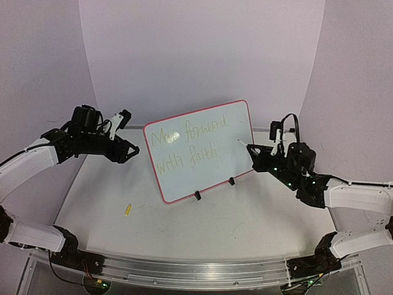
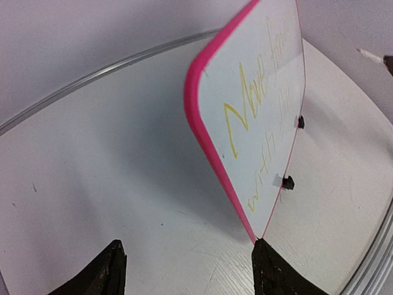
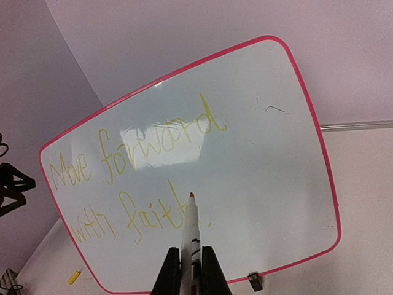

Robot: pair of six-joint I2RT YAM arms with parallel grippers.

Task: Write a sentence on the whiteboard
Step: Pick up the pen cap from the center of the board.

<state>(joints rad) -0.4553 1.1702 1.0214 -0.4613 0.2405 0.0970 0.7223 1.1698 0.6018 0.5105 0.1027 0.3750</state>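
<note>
- Top external view: a pale surface carries the whiteboard, which stands on two small black feet about midway between the left and right edges, leaning back toward the far edge.
- Its sentence reads "Move forward with faith" in thin yellow-green cursive on two lines.
- Left end effector sits just beside the board's left rim, jaws well apart and gripping nothing; whether a finger touches the rim cannot be told.
- Right end effector is clamped on a marker, tip pointing at the end of "faith" and apparently off the board.
- A small yellow cap lies toward the surface's left edge, in front of the board.
- Writing looks finished; the next move likely calls for drawing the marker away without smearing the ink or tipping the board.
</note>
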